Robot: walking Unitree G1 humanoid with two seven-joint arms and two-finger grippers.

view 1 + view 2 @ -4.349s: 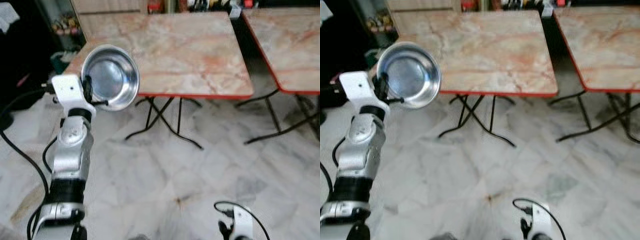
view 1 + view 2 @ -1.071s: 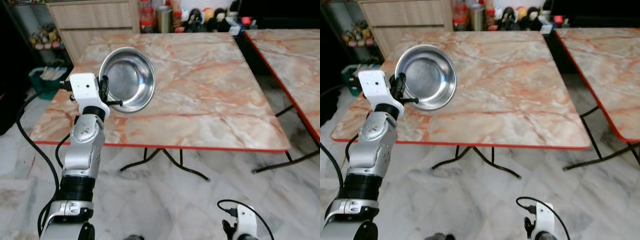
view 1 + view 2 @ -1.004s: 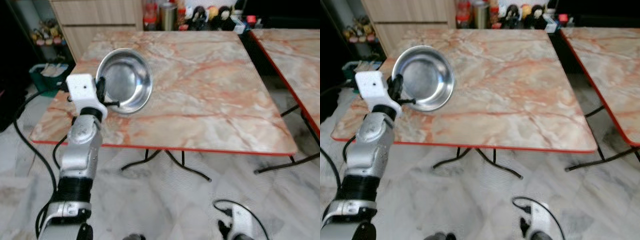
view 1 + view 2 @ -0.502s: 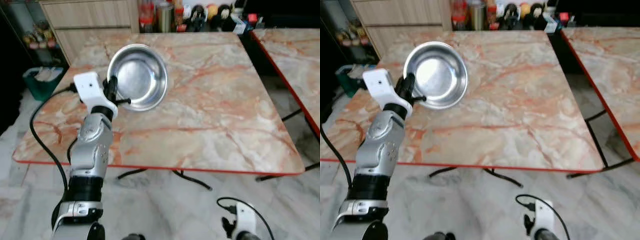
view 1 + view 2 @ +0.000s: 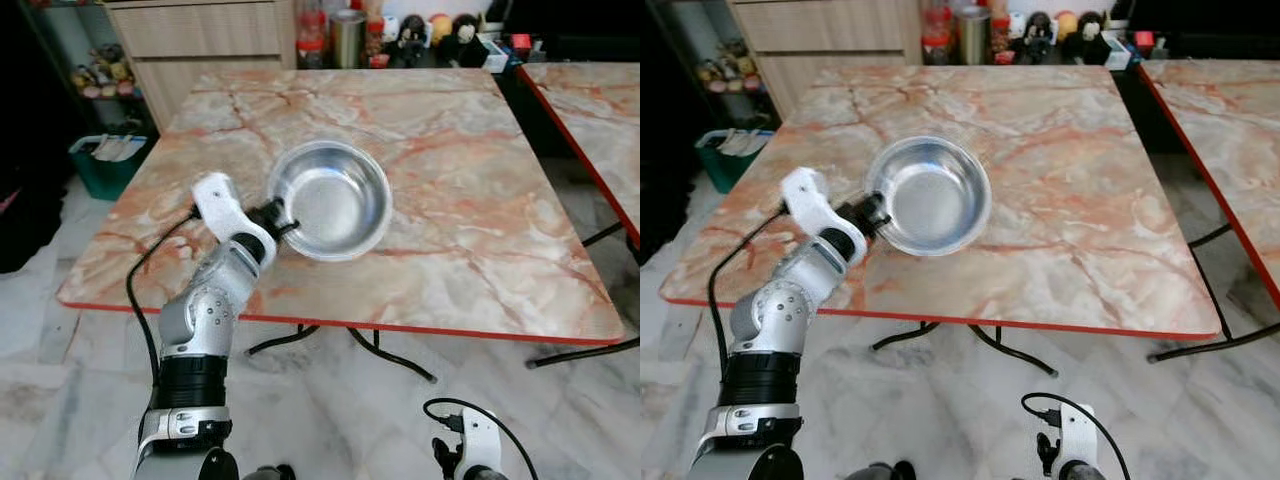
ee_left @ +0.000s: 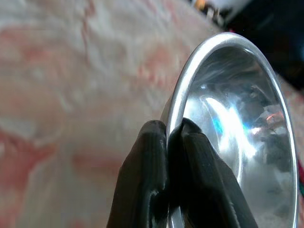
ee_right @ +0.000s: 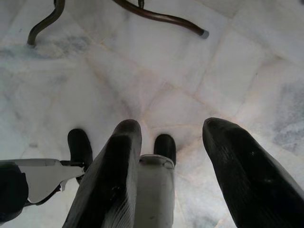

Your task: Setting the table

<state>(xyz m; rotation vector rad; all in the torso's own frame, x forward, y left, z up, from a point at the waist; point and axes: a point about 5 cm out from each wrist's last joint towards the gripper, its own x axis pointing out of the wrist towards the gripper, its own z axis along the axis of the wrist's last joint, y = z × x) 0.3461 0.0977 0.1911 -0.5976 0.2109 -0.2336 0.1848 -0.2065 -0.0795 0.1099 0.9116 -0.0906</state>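
Over the middle of the marble table (image 5: 450, 190), the left gripper (image 5: 278, 217) pinches the steel bowl (image 5: 335, 212) by its rim. It is not set down yet. The right gripper (image 7: 173, 161) hangs spread apart, holding nothing.

No text, label, brand, number or sign is showing clearly enough to read. The bottles and jars (image 5: 340, 25) standing beyond the far edge of the bench (image 5: 480, 240) are too small and blurred for any lettering to be made out.
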